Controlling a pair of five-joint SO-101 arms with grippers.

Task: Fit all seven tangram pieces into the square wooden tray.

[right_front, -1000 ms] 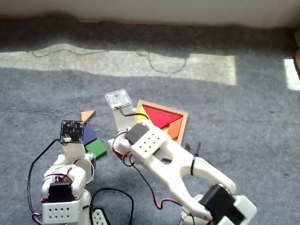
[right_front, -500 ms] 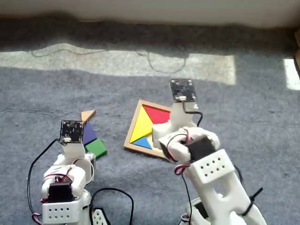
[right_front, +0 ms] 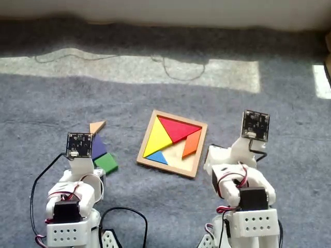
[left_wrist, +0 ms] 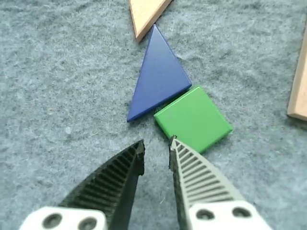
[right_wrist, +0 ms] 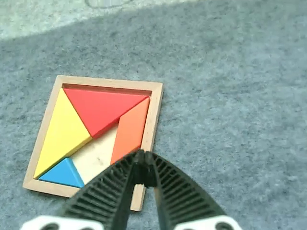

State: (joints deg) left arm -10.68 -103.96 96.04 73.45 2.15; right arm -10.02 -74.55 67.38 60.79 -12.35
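The square wooden tray point(right_front: 175, 159) lies mid-table and holds a yellow triangle point(right_front: 154, 140), a red triangle point(right_front: 178, 128), an orange parallelogram point(right_front: 192, 143) and a small light blue triangle point(right_front: 156, 157). Left of it on the carpet are a dark blue triangle point(left_wrist: 159, 76), a green square point(left_wrist: 193, 118) and a tan triangle point(left_wrist: 145, 12). My left gripper point(left_wrist: 156, 146) hovers just short of the green square, open a little and empty. Raised to the right of the tray, my right gripper point(right_wrist: 144, 158) is shut on nothing.
Grey carpet covers the table. A thin cable point(right_front: 170, 70) runs across a sunlit strip at the back. The right arm point(right_front: 243, 175) sits right of the tray, the left arm point(right_front: 72, 191) at the near left beside the loose pieces.
The right arm has swung from over the tray's left side to the right and drawn back, uncovering the tray. The left arm and the pieces have stayed put.
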